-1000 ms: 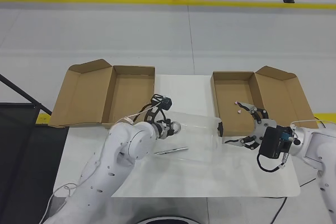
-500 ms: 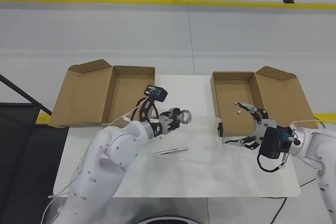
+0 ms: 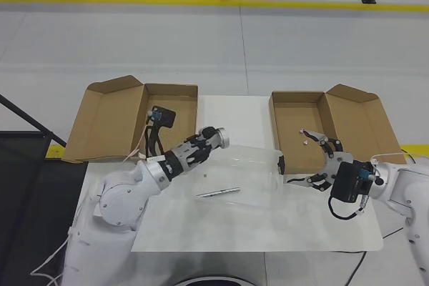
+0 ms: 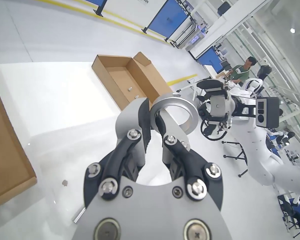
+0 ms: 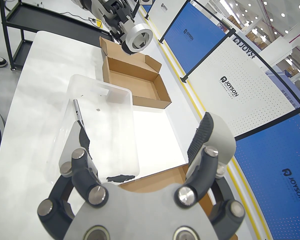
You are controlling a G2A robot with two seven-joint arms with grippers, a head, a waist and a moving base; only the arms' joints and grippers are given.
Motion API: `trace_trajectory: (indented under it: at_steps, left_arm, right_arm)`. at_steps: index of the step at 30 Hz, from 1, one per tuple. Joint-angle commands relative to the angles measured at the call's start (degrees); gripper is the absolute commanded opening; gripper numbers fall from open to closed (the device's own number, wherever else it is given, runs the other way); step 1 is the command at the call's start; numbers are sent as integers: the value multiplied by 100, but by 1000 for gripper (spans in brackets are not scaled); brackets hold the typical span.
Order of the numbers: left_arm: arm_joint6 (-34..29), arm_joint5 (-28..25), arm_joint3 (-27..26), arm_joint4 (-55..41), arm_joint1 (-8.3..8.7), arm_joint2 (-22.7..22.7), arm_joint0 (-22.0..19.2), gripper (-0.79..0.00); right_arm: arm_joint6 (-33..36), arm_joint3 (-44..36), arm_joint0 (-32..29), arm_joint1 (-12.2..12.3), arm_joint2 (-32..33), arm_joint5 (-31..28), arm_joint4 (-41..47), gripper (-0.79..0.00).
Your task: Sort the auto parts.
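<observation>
L gripper clamps metal ring near clear bin; R gripper spread wide by right box.

Tiny parts in the right box, too small to identify; rod partly behind the right pincer.

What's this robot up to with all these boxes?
It is sorting metal parts. Its left claw is shut on a silver ring, held in the air beside one cardboard box, near the clear bin. The right claw hangs open by the other box, holding nothing. A thin metal rod lies in the bin.
</observation>
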Motion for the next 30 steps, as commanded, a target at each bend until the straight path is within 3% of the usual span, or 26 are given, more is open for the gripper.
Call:
trace_trajectory:
  at_steps: [1,6,10,23,26,30]
  left_arm:
    - [104,92,-54,121,12,-28,47,-785]
    - [395,545,-204,265,38,-273,189,-785]
    - [606,1202,-393,493,59,-566,394,-785]
    - [606,1202,-393,493,59,-566,394,-785]
    - [804,1448,-183,460,49,-597,330,-785]
    - [1276,2330,366,998,17,-464,-102,-785]
  right_arm:
    - [-1,0,0,0,0,0,0,0]
    - [-1,0,0,0,0,0,0,0]
    - [-1,0,0,0,0,0,0,0]
    - [-1,0,0,0,0,0,0,0]
    - [-1,0,0,0,0,0,0,0]
    - [-1,0,0,0,0,0,0,0]
